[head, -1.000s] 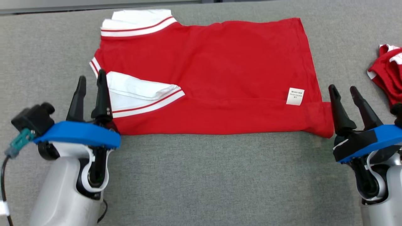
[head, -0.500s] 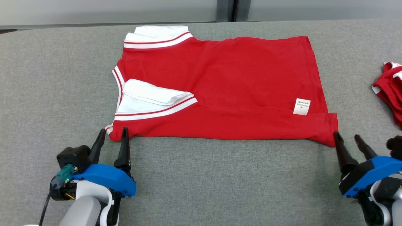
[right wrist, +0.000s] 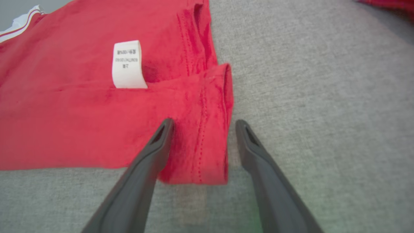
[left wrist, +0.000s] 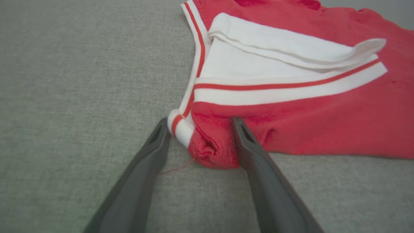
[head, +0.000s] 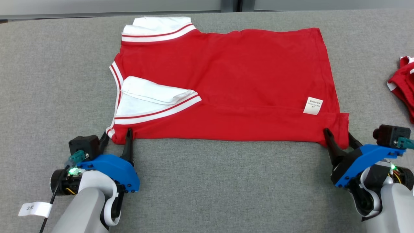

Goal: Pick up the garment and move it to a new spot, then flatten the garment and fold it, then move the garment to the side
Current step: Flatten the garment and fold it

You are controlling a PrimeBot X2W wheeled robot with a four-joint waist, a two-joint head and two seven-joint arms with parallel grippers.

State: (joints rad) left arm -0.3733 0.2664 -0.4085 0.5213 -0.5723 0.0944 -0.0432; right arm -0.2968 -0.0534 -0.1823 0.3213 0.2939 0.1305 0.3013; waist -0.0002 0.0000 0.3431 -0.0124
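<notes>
The garment (head: 226,81), a red shirt with white red-striped sleeves, lies flat on the grey table (head: 207,181). My left gripper (head: 116,137) is open at the shirt's near left corner, one finger on each side of it. In the left wrist view the bunched red and white corner (left wrist: 200,145) sits between the spread fingers of that gripper (left wrist: 199,120). My right gripper (head: 338,135) is open and straddles the near right hem corner. In the right wrist view the hem corner (right wrist: 207,142) lies between the open fingers of that gripper (right wrist: 204,122).
A second red garment (head: 402,87) lies crumpled at the table's right edge. A white care label (head: 313,105) sticks out near the right hem. The table's far edge (head: 97,14) runs just behind the shirt. Bare grey cloth lies in front of the shirt.
The head camera has shifted. Both grippers have moved in on the shirt's near corners and now straddle them, the right one shifting left onto the hem. Both stay open.
</notes>
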